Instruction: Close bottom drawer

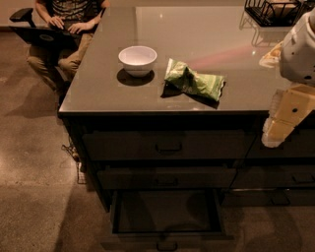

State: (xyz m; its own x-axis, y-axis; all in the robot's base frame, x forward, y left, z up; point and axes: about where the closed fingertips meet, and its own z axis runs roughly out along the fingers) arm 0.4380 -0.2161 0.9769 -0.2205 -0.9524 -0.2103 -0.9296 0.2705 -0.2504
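The bottom drawer (166, 240) of the left three-drawer stack is pulled far out toward me, its dark empty inside showing; its flat front with a small bar handle lies at the lower edge of the view. The two matching drawers above it, the top drawer (169, 145) and the middle drawer (166, 178), are closed. My gripper (276, 132) hangs at the right edge, cream-coloured, below the white arm (299, 47). It is higher than the counter top, well above and to the right of the open drawer, and touches nothing.
On the grey counter (98, 83) stand a white bowl (138, 60) and a green snack bag (193, 80); a black wire basket (273, 11) sits at the back right. A seated person (64, 29) with a laptop is at the far left. The right-hand drawer stack (280, 177) is closed.
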